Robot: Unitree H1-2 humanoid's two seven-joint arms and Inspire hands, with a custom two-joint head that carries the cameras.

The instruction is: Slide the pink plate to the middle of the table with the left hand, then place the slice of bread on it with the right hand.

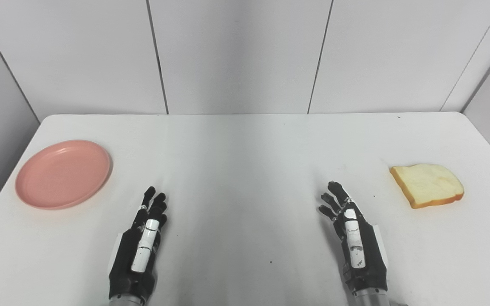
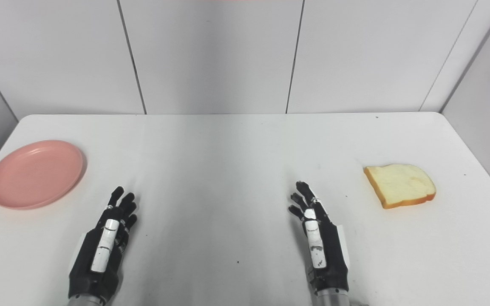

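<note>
A pink plate (image 1: 63,174) lies flat near the table's left edge, with nothing on it. A slice of bread (image 1: 427,185) with a tan crust lies flat on the right side of the table. My left hand (image 1: 139,246) rests low at the front left, open, fingers stretched forward, below and to the right of the plate and apart from it. My right hand (image 1: 352,238) is at the front right, open with fingers spread, to the left of the bread and not touching it. Neither hand holds anything.
The white table (image 1: 245,153) runs back to a white panelled wall (image 1: 236,55). Grey side panels stand at the left and right edges. Small dark specks dot the tabletop.
</note>
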